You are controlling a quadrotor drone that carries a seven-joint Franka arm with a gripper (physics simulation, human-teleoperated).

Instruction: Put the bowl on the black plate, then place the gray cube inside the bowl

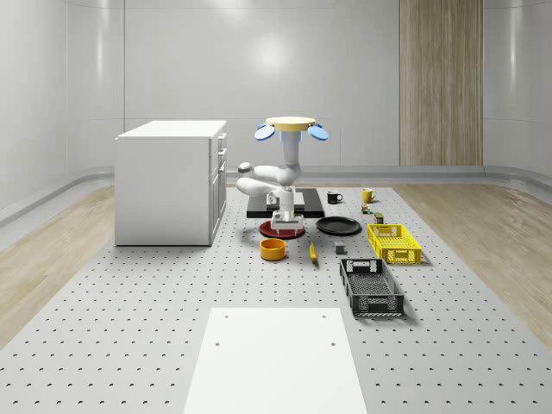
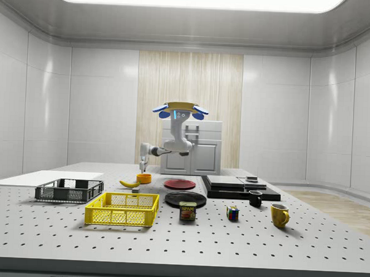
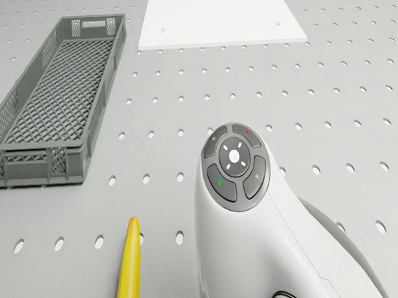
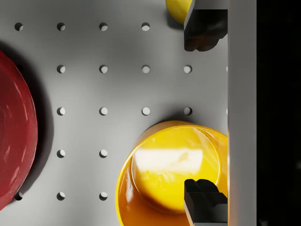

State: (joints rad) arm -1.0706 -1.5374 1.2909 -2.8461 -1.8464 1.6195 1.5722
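Note:
The orange-yellow bowl [image 4: 169,174] stands on the perforated table [image 1: 172,310], near the red plate [image 4: 14,132]. My gripper [image 4: 204,115] hangs just above the bowl, open. One fingertip [image 4: 204,202] is over the bowl's rim and the other [image 4: 204,28] is past it, near the banana's end. In the whole-scene view the bowl [image 1: 273,248] lies in front of the red plate, and the black plate [image 1: 338,226] is to its right. A small gray cube [image 1: 340,250] sits in front of the black plate. The drone [image 1: 293,128] hovers over the red plate, arm reaching down.
A banana [image 1: 313,252] lies right of the bowl. A yellow basket [image 1: 393,242] and a gray crate [image 1: 371,286] stand to the right. A white cabinet [image 1: 168,181] stands at left, with mugs [image 1: 334,197] behind the black plate. A white sheet [image 1: 274,358] covers the table's front.

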